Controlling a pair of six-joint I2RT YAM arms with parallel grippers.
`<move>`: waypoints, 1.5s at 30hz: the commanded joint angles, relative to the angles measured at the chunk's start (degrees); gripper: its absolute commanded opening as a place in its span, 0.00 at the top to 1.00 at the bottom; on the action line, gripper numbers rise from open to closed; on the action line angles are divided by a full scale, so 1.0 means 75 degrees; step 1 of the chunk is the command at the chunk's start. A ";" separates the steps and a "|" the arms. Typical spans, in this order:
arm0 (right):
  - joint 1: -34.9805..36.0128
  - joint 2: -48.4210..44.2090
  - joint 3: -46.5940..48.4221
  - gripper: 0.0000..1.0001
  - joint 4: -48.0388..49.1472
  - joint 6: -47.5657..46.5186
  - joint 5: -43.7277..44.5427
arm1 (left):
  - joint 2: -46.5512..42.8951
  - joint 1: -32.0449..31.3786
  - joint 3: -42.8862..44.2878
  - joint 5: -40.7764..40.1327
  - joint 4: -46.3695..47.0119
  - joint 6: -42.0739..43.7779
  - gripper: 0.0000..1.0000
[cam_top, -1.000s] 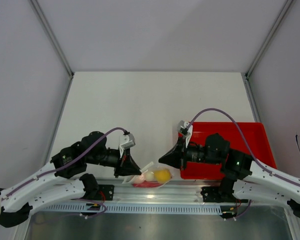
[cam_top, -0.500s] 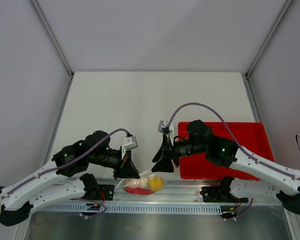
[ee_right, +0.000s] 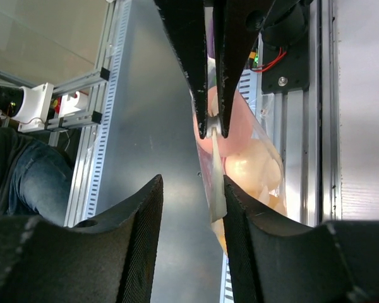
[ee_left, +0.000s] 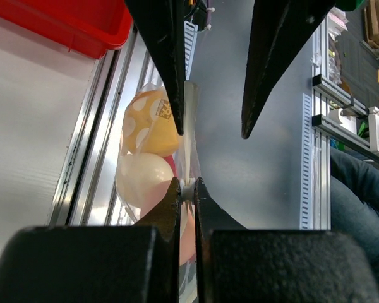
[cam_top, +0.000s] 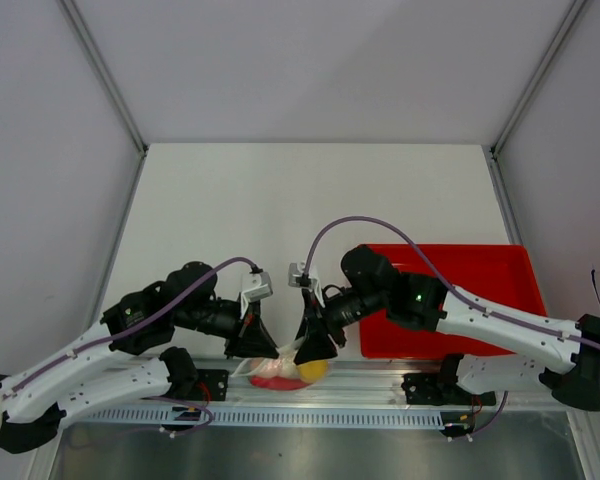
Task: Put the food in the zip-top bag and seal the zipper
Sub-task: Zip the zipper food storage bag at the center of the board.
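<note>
The clear zip-top bag (cam_top: 288, 372) hangs at the table's near edge with the food inside. In the left wrist view I see a yellow-orange dotted ball (ee_left: 145, 120) and a cream egg (ee_left: 142, 180). A red food item shows at the bag's lower side. My left gripper (cam_top: 265, 350) is shut on the bag's pale mouth edge (ee_left: 189, 120), also seen in the left wrist view (ee_left: 187, 188). My right gripper (cam_top: 315, 350) is open and straddles the other end of that edge (ee_right: 216, 189), which lies against one finger (ee_right: 240, 214).
The red tray (cam_top: 480, 300) sits on the table to the right, behind my right arm. An aluminium rail (cam_top: 380, 372) runs along the near table edge under the bag. A person's jeans-clad leg (ee_left: 360, 214) shows below the table edge.
My right arm has swung left from in front of the red tray to the bag, its open jaws now around the bag's edge. The bag has shifted slightly left. My left gripper keeps its hold.
</note>
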 commanded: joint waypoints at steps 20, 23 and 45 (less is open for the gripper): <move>0.0006 0.0585 0.0289 1.00 0.0698 0.0341 0.1386 | -0.0034 0.0022 0.0167 0.0147 0.0193 -0.0257 0.99; -0.0241 0.0350 0.0101 1.00 0.0558 0.0459 0.1784 | 0.0013 0.0022 0.0155 0.0088 0.0087 -0.0280 0.99; -0.1460 -0.0941 -0.0826 1.00 0.0182 0.0976 0.2116 | 0.0154 0.0022 0.0109 -0.0323 -0.0183 -0.0410 1.00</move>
